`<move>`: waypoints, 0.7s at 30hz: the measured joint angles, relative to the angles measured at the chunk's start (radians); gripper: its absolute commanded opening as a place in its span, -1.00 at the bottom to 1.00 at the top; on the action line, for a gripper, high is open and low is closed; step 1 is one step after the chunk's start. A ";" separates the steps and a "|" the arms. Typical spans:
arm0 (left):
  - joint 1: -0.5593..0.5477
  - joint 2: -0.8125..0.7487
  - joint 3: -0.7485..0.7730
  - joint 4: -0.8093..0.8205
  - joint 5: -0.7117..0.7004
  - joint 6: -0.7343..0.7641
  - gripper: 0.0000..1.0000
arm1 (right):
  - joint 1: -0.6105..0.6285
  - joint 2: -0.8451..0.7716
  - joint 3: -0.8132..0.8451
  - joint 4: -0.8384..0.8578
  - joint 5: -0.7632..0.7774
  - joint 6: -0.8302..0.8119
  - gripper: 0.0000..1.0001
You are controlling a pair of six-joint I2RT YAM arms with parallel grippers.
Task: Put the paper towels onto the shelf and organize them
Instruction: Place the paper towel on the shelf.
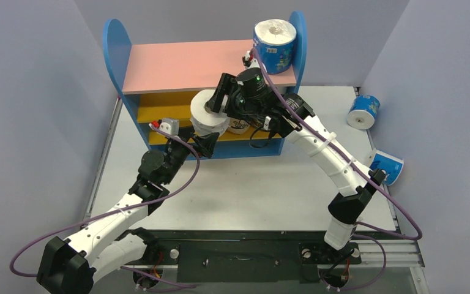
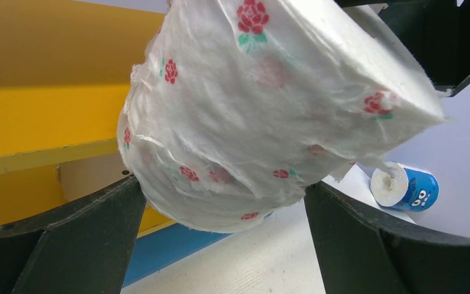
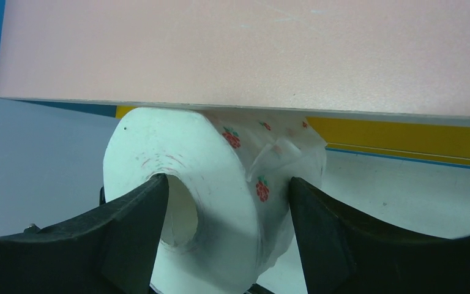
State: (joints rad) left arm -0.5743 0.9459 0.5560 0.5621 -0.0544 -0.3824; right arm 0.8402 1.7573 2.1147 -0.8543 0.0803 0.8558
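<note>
Crinkled rose-print roll, smooth pink shelf board

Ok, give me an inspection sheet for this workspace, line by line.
Surface: white table, two blue rolls lying at right.
Job's things: shelf; one blue roll on its pink top; white roll at its front.
Clutter: small white printed thing on the yellow shelf.
Grippers: left fingers wide around white roll; right fingers flank it too, grip unclear.
Cables: purple cables loop along both arms.
Surroundings: grey walls on three sides.
</note>
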 measured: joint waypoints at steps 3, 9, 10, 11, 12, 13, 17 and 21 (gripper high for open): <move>0.000 0.000 0.000 0.000 -0.002 0.000 0.93 | 0.000 -0.012 -0.017 0.016 -0.001 0.005 0.34; 0.000 0.000 0.008 -0.005 -0.005 0.001 0.93 | -0.002 -0.037 -0.025 0.038 -0.002 0.018 0.30; 0.000 0.000 0.011 -0.008 -0.005 0.001 0.93 | -0.002 -0.040 -0.027 0.042 -0.002 0.020 0.27; 0.000 0.000 0.016 -0.012 -0.006 0.001 0.93 | -0.002 -0.046 -0.031 0.044 -0.001 0.021 0.25; 0.000 0.000 0.019 -0.013 -0.005 0.001 0.93 | -0.003 -0.050 -0.034 0.047 0.000 0.021 0.18; 0.000 0.000 0.021 -0.013 -0.005 0.001 0.93 | -0.004 -0.052 -0.035 0.047 0.001 0.023 0.15; 0.000 0.000 0.027 -0.018 -0.005 -0.001 0.94 | -0.016 -0.054 -0.038 0.047 0.003 0.027 -0.06; -0.002 -0.001 0.029 -0.021 -0.005 -0.008 0.94 | -0.024 -0.054 -0.038 0.048 0.000 0.033 -0.13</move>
State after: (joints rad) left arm -0.5766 0.9447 0.5846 0.5415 -0.0589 -0.3908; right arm 0.8165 1.7031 2.0769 -0.8062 0.0799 0.8890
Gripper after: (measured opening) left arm 0.970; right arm 0.450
